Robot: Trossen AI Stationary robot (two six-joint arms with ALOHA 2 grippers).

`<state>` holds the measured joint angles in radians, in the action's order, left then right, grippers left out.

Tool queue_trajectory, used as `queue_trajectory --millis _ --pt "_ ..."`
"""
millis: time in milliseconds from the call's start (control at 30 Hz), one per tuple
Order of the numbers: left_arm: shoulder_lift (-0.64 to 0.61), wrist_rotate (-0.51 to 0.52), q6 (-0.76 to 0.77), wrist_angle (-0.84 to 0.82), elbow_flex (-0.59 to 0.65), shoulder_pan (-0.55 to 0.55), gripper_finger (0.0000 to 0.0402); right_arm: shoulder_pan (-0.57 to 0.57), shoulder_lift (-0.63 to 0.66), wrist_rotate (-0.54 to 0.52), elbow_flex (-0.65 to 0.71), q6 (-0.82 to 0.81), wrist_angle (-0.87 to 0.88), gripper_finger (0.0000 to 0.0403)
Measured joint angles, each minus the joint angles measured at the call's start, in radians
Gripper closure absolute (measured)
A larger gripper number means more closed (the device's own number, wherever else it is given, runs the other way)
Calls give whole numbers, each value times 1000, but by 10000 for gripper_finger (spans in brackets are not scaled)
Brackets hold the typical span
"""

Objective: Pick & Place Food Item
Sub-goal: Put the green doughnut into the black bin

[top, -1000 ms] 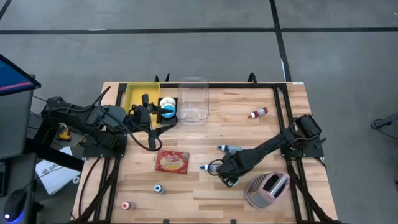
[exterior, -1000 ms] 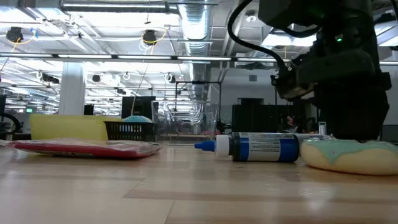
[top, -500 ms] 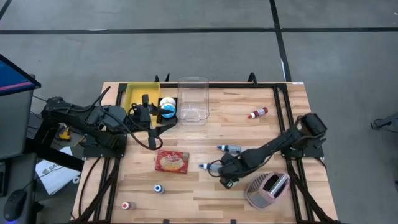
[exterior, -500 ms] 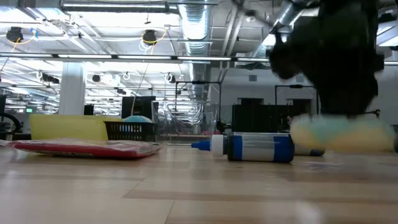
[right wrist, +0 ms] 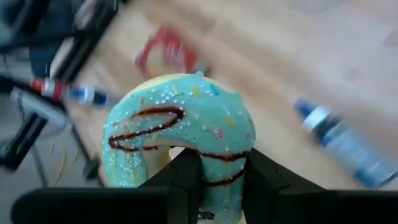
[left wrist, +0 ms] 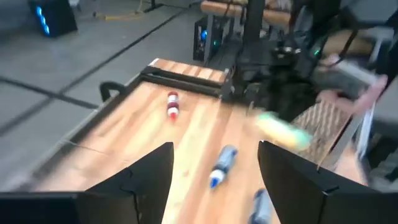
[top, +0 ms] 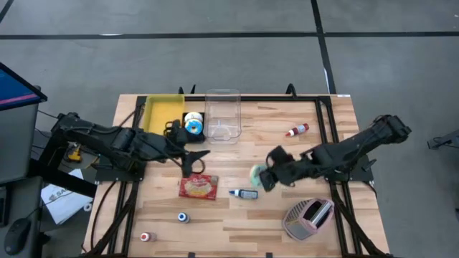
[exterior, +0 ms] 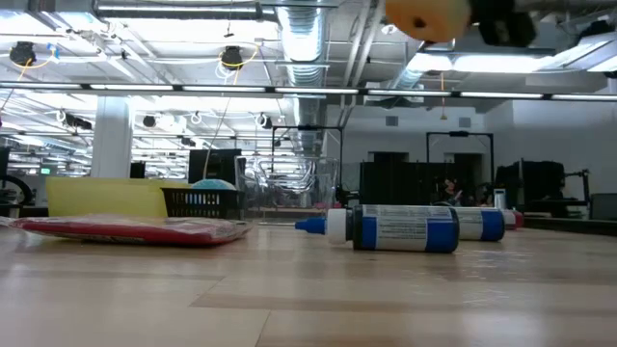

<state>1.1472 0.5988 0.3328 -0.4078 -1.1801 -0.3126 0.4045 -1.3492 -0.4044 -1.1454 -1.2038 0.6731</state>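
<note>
Carrying the teal-iced sprinkled doughnut (right wrist: 183, 140) pinched in the right gripper (top: 267, 175) above mid-table; keep it level, clear the 2 bottles, left gripper (left wrist: 214, 171) spread, moving.

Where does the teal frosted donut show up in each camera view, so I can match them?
High view: donut right of centre, held above the table in the right gripper.
Low view: only its tan underside at the top edge.
Left wrist view: blurred pale-green shape right of centre.
Right wrist view: fills the centre, pinched between the fingers.
Shared landmark: the blue-labelled bottle.
</note>
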Motion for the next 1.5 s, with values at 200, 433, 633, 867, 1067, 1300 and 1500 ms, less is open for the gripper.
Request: queue_trajectory --millis 200,433,633,867,1067,1300,1500 --pt "126 -33 166 193 0 12 163 -91 -5 -43 -34 142 7 325" --pt "218 -135 298 324 0 55 156 -176 -66 -50 -162 333 7 325" --pt "229 -148 308 345 0 81 155 -199 -84 -49 -240 458 14 324" --pt "229 -146 347 348 0 115 149 -200 -84 -51 -267 497 -37 301" --pt "229 -162 356 385 0 147 148 -200 -84 -53 -266 503 -41 299" --pt "268 -212 387 442 -3 153 147 -210 -100 -50 -265 518 -61 299" --pt "281 -217 407 425 0 147 147 -211 -111 -47 -266 525 -78 298"
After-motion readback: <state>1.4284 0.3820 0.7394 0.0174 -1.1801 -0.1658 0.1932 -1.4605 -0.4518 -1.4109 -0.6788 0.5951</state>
